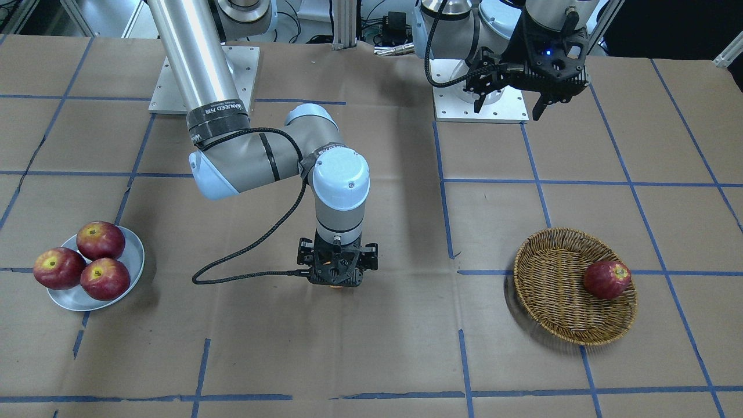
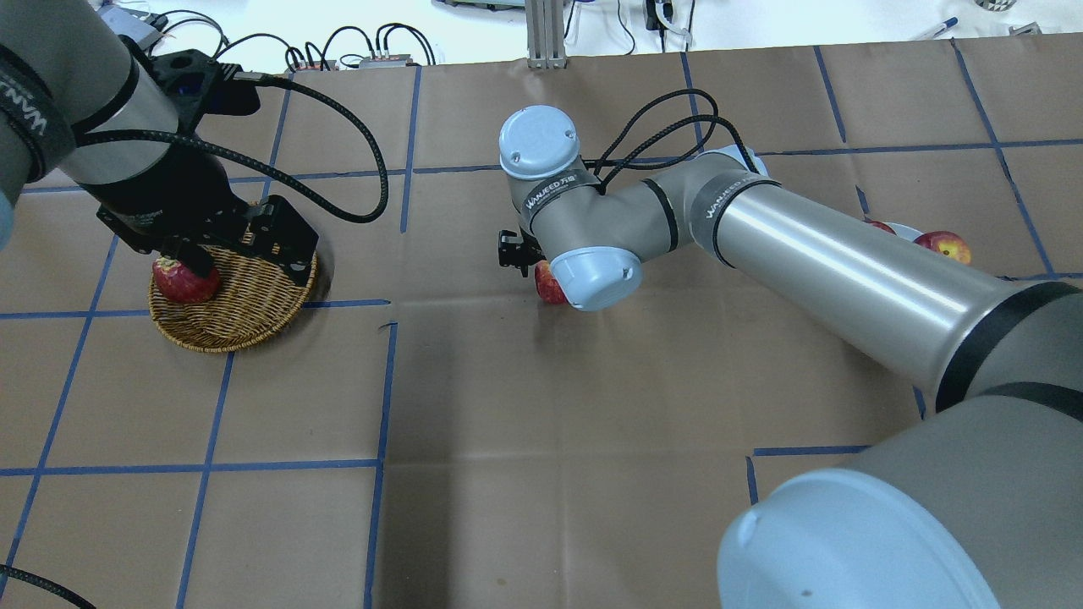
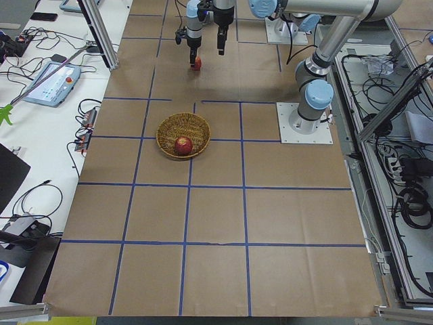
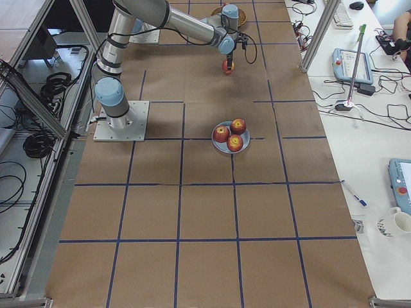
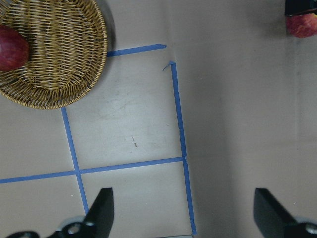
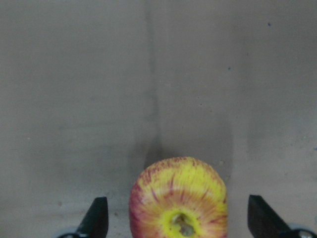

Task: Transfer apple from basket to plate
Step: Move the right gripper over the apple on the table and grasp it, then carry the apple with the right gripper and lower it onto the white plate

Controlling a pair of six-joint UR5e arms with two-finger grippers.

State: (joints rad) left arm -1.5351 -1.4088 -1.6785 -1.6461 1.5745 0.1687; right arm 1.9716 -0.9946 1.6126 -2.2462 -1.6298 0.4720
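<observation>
The yellow, red-streaked apple (image 6: 177, 191) sits on the brown paper at mid-table, between the spread fingers of my right gripper (image 1: 336, 280), which points straight down over it. The fingers stand clear of both its sides, so the gripper is open. The apple also shows in the overhead view (image 2: 548, 284). The wicker basket (image 1: 551, 290) holds one dark red apple (image 1: 606, 279). My left gripper (image 1: 509, 107) hangs open and empty high above the table, back from the basket. The grey-white plate (image 1: 137, 255) stands at the far side from the basket.
Three dark red apples (image 1: 100, 240) fill the plate. The right arm's forearm and cable (image 1: 255, 255) stretch low between its base and mid-table. Blue tape lines grid the paper.
</observation>
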